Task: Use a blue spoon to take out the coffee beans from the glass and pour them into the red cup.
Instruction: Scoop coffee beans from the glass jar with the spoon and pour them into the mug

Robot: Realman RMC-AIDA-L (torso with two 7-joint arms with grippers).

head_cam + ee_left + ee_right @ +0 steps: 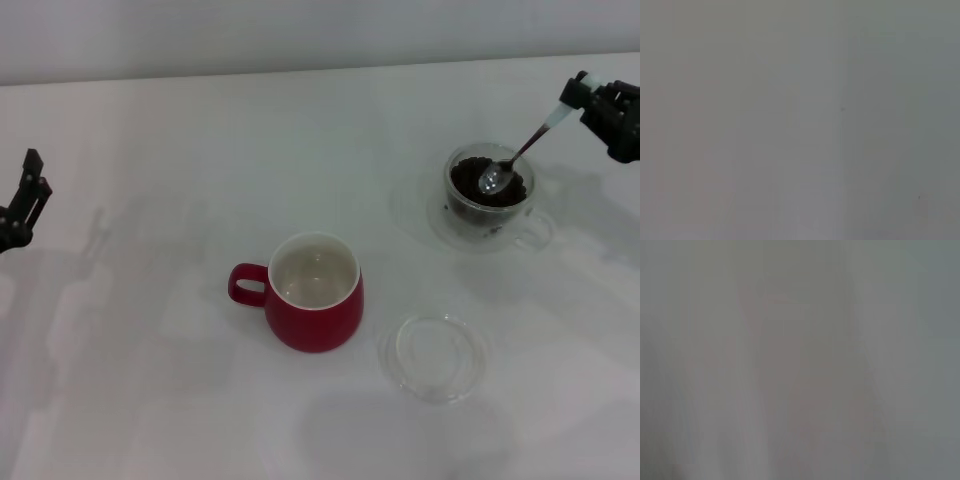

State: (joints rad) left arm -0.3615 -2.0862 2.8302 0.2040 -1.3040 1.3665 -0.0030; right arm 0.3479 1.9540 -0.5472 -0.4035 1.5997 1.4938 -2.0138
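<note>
In the head view the glass (489, 195) stands at the right of the table, with a heap of dark coffee beans (470, 181) inside. The blue spoon (520, 153) slants down into it, metal bowl resting on the beans. My right gripper (583, 96) is shut on the spoon's pale handle, up and to the right of the glass. The red cup (314, 292) sits at the centre, its handle to the left, and its white inside shows no beans. My left gripper (24, 205) hangs at the far left edge, away from everything. Both wrist views show only blank grey.
A flat clear glass saucer (434, 356) lies on the white table (160, 330), to the right of the red cup and nearer to me than the glass.
</note>
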